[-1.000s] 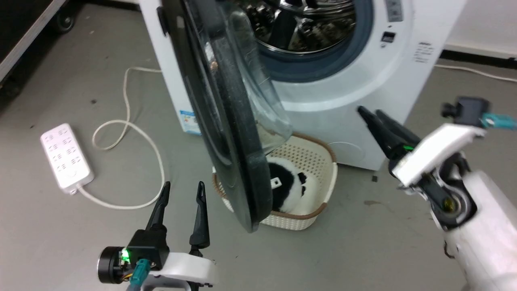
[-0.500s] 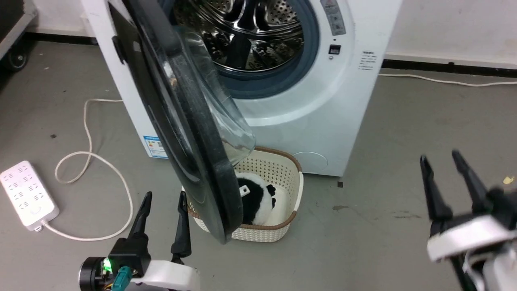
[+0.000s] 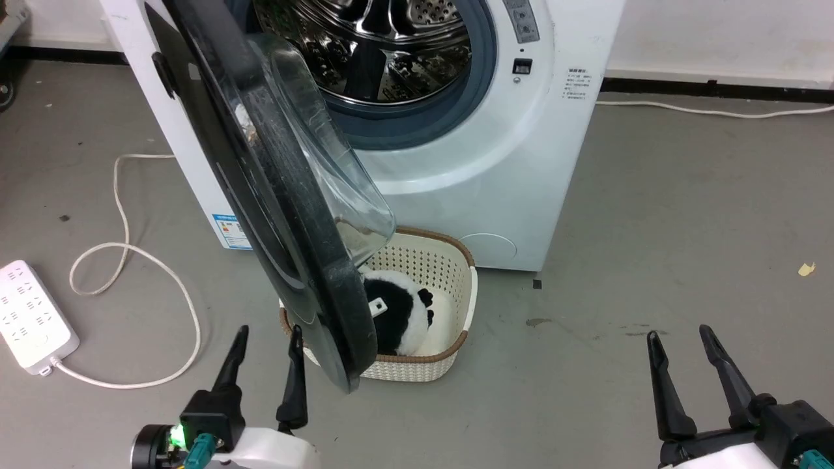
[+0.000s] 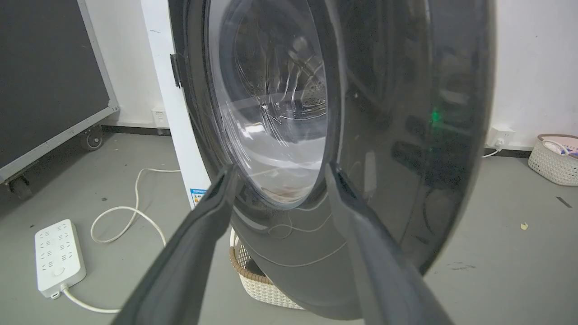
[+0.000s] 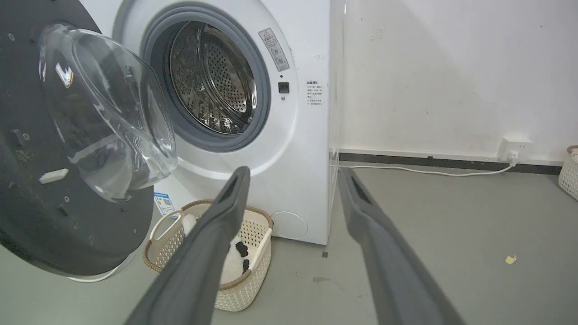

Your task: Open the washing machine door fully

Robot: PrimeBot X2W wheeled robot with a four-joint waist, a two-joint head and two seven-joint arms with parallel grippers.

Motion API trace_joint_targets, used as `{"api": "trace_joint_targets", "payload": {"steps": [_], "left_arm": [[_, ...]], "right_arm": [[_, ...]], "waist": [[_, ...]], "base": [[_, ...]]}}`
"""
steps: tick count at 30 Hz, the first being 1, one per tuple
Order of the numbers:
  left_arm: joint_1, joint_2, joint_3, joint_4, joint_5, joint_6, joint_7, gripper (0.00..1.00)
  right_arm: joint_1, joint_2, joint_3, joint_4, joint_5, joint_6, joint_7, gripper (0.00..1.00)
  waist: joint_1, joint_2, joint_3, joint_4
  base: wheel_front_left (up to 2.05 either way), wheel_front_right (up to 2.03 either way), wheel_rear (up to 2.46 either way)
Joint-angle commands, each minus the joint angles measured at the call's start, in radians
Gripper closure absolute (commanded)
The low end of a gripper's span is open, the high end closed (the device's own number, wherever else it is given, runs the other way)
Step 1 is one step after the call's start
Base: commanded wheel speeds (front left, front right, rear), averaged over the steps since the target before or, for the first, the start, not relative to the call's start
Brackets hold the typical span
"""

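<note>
Left gripper (image 3: 269, 335), fingers spread and empty, sits just left of the door (image 3: 287, 215), facing its glossy outer side, so it's the nearer arm. Right gripper (image 3: 679, 333), spread too, is well off right. Door sticks out edge-on from the washer (image 3: 495, 176), hinged left.

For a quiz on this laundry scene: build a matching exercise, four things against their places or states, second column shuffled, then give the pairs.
Column one
1 washing machine door
2 basket
3 power strip
4 left hand

Column two
A open, holding nothing
B white, lying on the floor
C swung out, drum mouth uncovered
D cream, with a black-and-white soft toy inside

Pairs: 1-C, 2-D, 3-B, 4-A
</note>
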Motion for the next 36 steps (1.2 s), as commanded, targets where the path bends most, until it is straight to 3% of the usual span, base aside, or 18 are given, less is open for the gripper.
{"api": "trace_joint_targets", "payload": {"steps": [1, 6, 7, 8, 16, 27, 31, 36], "left_arm": [[0.014, 0.005, -0.003, 0.013, -0.001, -0.008, -0.004, 0.0], [0.005, 0.005, -0.002, 0.022, 0.001, -0.008, -0.004, 0.0], [0.003, 0.005, -0.002, 0.019, 0.001, -0.006, -0.004, 0.88], [0.003, 0.004, -0.001, 0.015, 0.001, -0.006, -0.004, 1.0], [-0.011, 0.001, 0.035, -0.06, -0.014, 0.007, -0.004, 1.0], [-0.102, -0.008, 0.219, -0.44, -0.083, 0.033, -0.004, 1.0], [-0.14, -0.009, 0.216, -0.55, -0.096, 0.03, -0.004, 1.0], [-0.146, -0.009, 0.147, -0.599, -0.104, 0.012, -0.002, 1.0]], "right_arm": [[0.01, 0.006, 0.001, -0.005, -0.006, 0.001, -0.004, 0.0], [0.003, 0.009, 0.0, -0.004, -0.003, 0.001, -0.004, 0.0], [0.002, 0.009, 0.001, -0.005, 0.001, 0.001, -0.004, 0.0], [0.001, 0.009, 0.001, -0.006, 0.006, 0.001, -0.004, 0.0], [-0.009, 0.009, 0.002, -0.002, 0.02, 0.001, -0.004, 0.0], [-0.017, 0.01, 0.007, 0.001, 0.026, 0.001, -0.004, 0.0], [-0.017, 0.01, 0.011, 0.001, 0.029, 0.001, -0.004, 0.0], [-0.02, 0.01, 0.016, 0.004, 0.036, 0.001, -0.004, 0.0]], "waist": [[0.0, 0.0, 0.003, -0.004], [0.0, 0.0, 0.009, -0.006], [0.0, 0.0, 0.009, -0.006], [0.0, 0.0, 0.01, -0.005], [0.0, 0.0, 0.008, 0.002], [0.0, 0.0, -0.01, 0.005], [0.0, 0.0, -0.011, 0.003], [0.0, 0.0, -0.009, -0.004]], "base": [[0.0, 0.0, 0.0], [0.0, 0.0, 0.0], [0.0, 0.0, 0.0], [0.0, 0.0, 0.0], [0.0, 0.0, 0.0], [0.0, 0.0, 0.0], [0.0, 0.0, 0.0], [0.0, 0.0, 0.0]]}}
